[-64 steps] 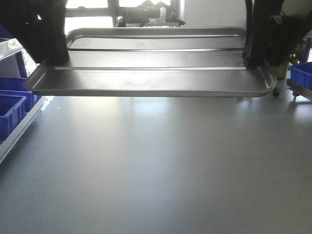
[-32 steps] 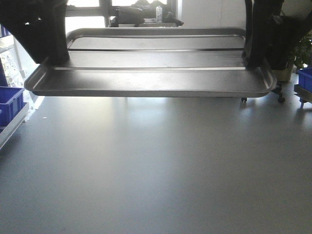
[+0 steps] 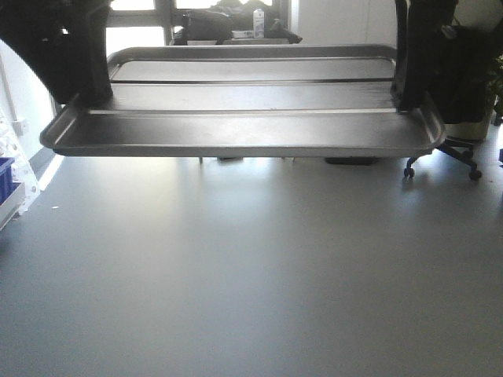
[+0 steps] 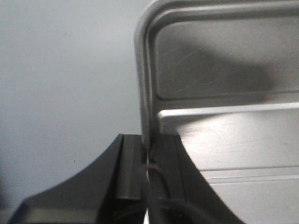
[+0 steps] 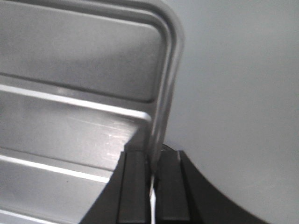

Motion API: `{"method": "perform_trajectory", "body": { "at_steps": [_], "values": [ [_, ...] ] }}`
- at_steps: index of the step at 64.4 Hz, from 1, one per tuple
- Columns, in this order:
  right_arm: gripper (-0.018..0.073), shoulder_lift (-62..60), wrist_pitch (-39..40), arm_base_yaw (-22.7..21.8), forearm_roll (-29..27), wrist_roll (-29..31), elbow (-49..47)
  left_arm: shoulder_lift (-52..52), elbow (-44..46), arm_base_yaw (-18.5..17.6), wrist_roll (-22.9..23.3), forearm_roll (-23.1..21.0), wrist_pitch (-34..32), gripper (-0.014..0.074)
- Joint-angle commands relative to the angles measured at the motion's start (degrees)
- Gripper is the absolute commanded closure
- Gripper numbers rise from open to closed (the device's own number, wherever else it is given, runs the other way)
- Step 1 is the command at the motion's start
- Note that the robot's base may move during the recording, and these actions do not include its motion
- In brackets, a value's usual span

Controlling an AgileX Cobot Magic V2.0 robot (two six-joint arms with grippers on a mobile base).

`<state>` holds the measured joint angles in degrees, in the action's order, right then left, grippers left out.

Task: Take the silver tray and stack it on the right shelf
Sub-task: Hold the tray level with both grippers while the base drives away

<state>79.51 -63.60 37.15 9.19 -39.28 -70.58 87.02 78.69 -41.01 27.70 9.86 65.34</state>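
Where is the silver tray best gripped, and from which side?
At the raised rims of its two short ends, from above: the silver tray is wide and shallow, so pinching each rim, as the left hand and right hand do, likely keeps it level.

Silver tray [image 3: 244, 129] is reading as shiny silver-grey, with two pale bright stripes running lengthwise along its ridges. The rim is catching white highlights. Left gripper [image 4: 147, 156] and right gripper [image 5: 152, 163] are both showing matte black, with no markings. Floor [image 3: 251, 267] is appearing plain light grey and patternless, with a whitish glare spreading under the tray. Blue bin [image 3: 5, 169] is showing saturated blue. Chair castor [image 3: 409, 170] is looking black.
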Motion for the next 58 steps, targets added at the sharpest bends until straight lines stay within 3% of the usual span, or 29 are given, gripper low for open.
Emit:
{"method": "perform_trajectory", "body": {
  "at_steps": [1,58],
  "values": [
    [0.0502,-2.1,4.7,0.3,0.7,1.4,-1.9,-1.8,1.4,-0.9,-1.8,-0.8,-1.2,0.069],
    [0.0502,-2.1,4.7,0.3,0.7,1.4,-1.9,-1.8,1.4,-0.9,-1.8,-1.3,-1.2,0.069]
  ]
}}
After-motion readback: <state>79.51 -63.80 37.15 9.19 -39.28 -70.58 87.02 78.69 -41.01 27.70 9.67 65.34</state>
